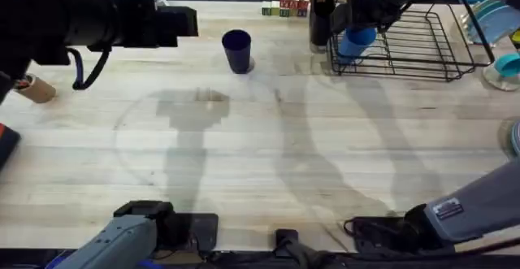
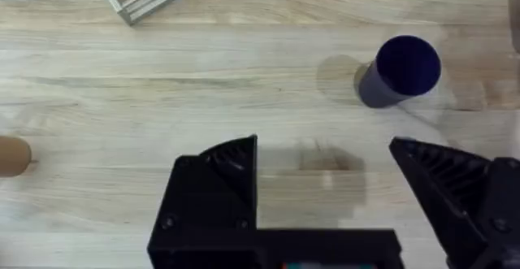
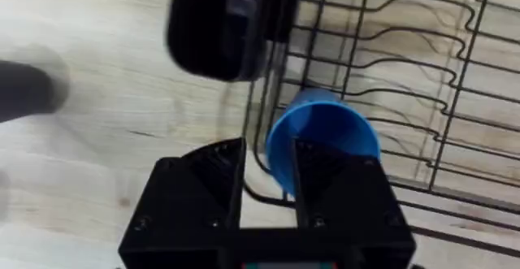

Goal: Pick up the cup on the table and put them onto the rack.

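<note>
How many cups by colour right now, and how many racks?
Dark blue cup: 1, upright on the table, nothing holding it.
Light blue cup: 1, just released by the right gripper at the rack's edge.
Black wire rack: 1.
Total: 3 (2 cups, 1 rack). Items at the far right edge are cropped, so not counted.

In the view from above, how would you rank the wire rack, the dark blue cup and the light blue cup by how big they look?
1. The black wire rack, by far the largest.
2. The dark blue cup on the table and the light blue cup just released by the right tool look alike; the tool partly hides the light blue one, so no ranking.
</note>
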{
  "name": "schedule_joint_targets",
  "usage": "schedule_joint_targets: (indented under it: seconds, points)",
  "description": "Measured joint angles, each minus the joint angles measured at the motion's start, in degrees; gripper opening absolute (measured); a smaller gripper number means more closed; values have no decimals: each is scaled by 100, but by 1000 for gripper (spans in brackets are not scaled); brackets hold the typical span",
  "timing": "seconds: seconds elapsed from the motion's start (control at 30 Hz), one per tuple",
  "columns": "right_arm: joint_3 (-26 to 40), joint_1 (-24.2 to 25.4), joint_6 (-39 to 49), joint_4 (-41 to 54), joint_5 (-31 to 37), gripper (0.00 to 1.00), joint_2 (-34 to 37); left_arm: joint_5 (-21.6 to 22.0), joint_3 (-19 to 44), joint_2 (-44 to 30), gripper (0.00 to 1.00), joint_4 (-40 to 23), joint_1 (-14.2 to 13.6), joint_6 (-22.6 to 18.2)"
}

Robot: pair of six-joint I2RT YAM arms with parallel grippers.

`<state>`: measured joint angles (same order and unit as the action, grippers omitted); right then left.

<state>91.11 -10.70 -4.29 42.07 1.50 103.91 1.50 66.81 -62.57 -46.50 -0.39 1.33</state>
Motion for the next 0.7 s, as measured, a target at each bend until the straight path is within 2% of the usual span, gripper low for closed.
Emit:
schedule_joint_targets:
  seconds: [0.2, 0.4, 0.43, 0.53, 0.57, 0.7]
  points:
    - [199, -114, -2, 27, 0, 365, -89, 0, 0, 0, 993, 0, 1, 1]
    - [203, -114, -1, 124, 0, 471, -573, 0, 0, 0, 993, 3, -1, 0]
    - [206, -114, -21, 140, 0, 538, -676, 0, 0, 0, 993, 9, -1, 1]
    - [237, -114, -19, 167, 0, 925, -954, 0, 0, 0, 993, 20, -1, 1]
    - [252, -114, -2, 165, 0, 976, -1038, 0, 0, 0, 993, 19, 1, -1]
    - [273, -166, -4, 154, -201, 992, -1324, 0, 0, 0, 993, 20, -1, -1]
